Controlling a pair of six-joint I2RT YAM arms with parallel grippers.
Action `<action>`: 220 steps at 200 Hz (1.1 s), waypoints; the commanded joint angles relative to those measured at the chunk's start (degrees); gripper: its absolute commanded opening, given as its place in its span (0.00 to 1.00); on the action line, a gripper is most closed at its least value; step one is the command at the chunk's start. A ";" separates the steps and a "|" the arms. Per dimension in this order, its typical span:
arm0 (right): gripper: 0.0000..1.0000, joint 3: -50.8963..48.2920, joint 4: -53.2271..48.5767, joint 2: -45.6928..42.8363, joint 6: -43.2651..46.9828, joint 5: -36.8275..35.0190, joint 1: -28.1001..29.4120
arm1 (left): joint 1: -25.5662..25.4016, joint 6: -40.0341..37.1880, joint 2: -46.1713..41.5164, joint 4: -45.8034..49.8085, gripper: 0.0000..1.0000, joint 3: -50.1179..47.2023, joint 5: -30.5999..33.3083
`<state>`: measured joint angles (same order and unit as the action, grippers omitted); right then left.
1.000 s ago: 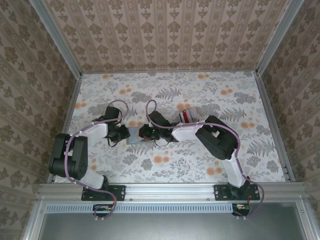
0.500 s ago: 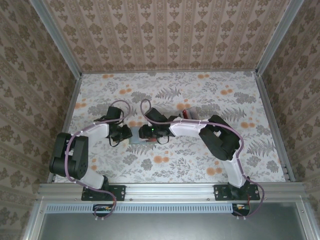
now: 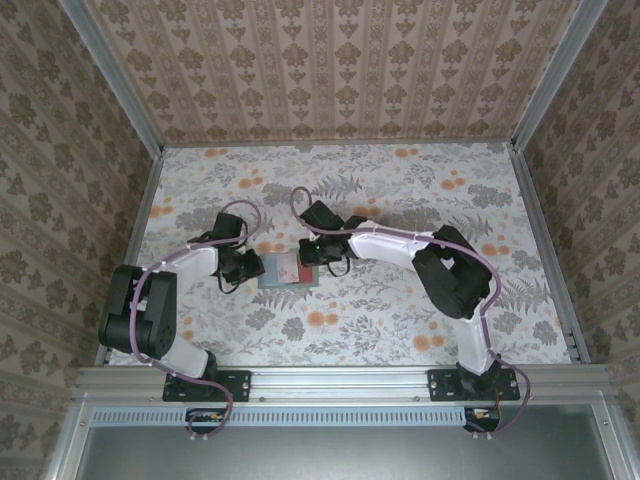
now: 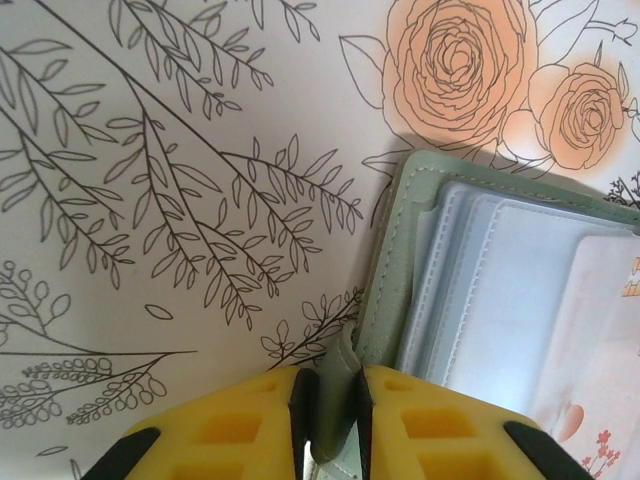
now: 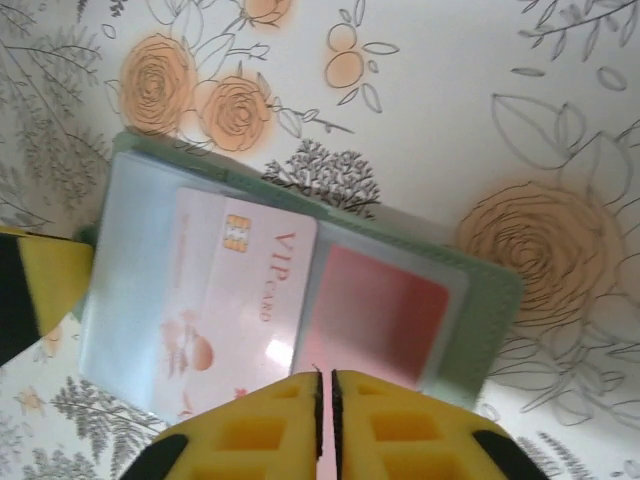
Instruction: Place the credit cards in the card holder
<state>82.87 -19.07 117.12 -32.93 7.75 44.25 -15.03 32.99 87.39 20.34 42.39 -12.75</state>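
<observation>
White "VIP CARD" credit card (image 5: 235, 300) in grey-green card holder (image 5: 495, 310).

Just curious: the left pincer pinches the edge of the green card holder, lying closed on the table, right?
Not closed: the card holder lies open, as the right wrist view shows, cards in its pockets. The left pincer does pinch its edge.

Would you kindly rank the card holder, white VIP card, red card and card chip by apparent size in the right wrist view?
1. card holder
2. white VIP card
3. red card, partly covered, so unsure against the white one
4. chip
</observation>
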 commanded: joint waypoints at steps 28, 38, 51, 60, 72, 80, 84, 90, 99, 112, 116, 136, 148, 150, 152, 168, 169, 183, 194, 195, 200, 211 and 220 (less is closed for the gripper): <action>0.11 3.51 -2.93 4.11 1.33 2.26 0.78 | -0.39 0.45 1.45 0.98 0.22 -0.37 -1.22; 0.11 4.27 -3.59 4.83 1.46 2.33 1.15 | -0.43 0.58 1.55 0.68 0.22 -0.50 -1.37; 0.11 5.21 -4.30 6.00 1.72 1.73 1.85 | -0.44 0.58 1.97 0.53 0.22 -0.56 -1.57; 0.11 5.90 -4.57 6.89 1.73 2.07 2.38 | -0.53 0.58 2.23 0.56 0.22 -0.51 -1.66; 0.11 6.70 -4.57 7.82 1.63 2.10 3.07 | -0.62 0.50 2.34 0.53 0.22 -0.57 -1.60; 0.11 7.34 -4.57 8.23 1.55 2.10 3.61 | -0.62 0.48 2.25 0.58 0.22 -0.56 -1.60; 0.11 7.68 -4.62 8.53 1.51 2.05 3.99 | -0.64 0.54 2.25 0.56 0.22 -0.64 -1.52; 0.11 8.32 -4.66 8.85 1.43 2.01 4.29 | -0.70 0.55 2.17 0.57 0.22 -0.71 -1.41; 0.11 9.35 -5.02 9.56 1.52 1.73 4.89 | -0.71 0.66 2.14 0.38 0.22 -0.90 -1.47; 0.11 11.33 -6.28 10.51 2.02 1.27 5.73 | -0.77 0.75 2.13 0.39 0.22 -0.92 -1.65; 0.11 11.76 -6.57 10.72 2.13 1.22 5.95 | -0.83 0.80 2.10 0.39 0.22 -0.98 -1.60; 0.11 12.36 -6.34 10.98 2.11 1.94 6.52 | -1.12 1.09 1.84 0.53 0.22 -1.00 -1.48; 0.11 12.14 -6.34 10.72 2.15 1.88 6.43 | -1.36 1.27 1.49 0.77 0.22 -1.00 -1.32; 0.11 12.07 -6.44 10.62 2.14 1.82 6.41 | -1.35 1.28 1.40 0.85 0.22 -1.02 -1.31; 0.11 12.01 -6.49 10.48 2.16 1.76 6.45 | -1.35 1.35 1.34 0.95 0.22 -1.00 -1.27; 0.11 9.94 -6.16 8.19 2.50 0.68 5.93 | -1.58 1.45 0.33 1.85 0.22 -1.01 -0.88; 0.11 9.76 -6.11 7.98 2.46 0.60 5.84 | -1.63 1.46 0.28 1.92 0.22 -1.00 -0.83; 0.11 6.97 -5.48 5.01 2.80 0.09 5.04 | -1.67 1.45 -0.90 3.31 0.22 -0.91 -0.56; 0.11 4.83 -5.32 2.71 3.11 0.10 4.52 | -1.76 1.45 -2.14 4.44 0.22 -0.69 -0.37; 0.11 4.62 -5.34 2.61 3.12 0.13 4.48 | -1.76 1.45 -2.23 4.53 0.22 -0.67 -0.40; 0.11 3.64 -5.36 1.58 3.37 0.22 4.28 | -1.75 1.50 -3.03 5.06 0.24 -0.52 -0.10; 0.12 1.66 -5.21 -0.30 4.08 1.02 4.26 | -1.63 1.51 -4.45 6.48 0.31 0.30 0.64; 0.12 -0.24 -4.81 -1.80 4.27 2.19 4.21 | -1.67 1.29 -5.63 7.91 0.34 1.64 1.62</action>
<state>86.43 -22.90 121.21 -30.57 8.97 48.90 -16.47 33.82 85.84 22.76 42.39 -12.53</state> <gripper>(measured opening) 0.117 0.305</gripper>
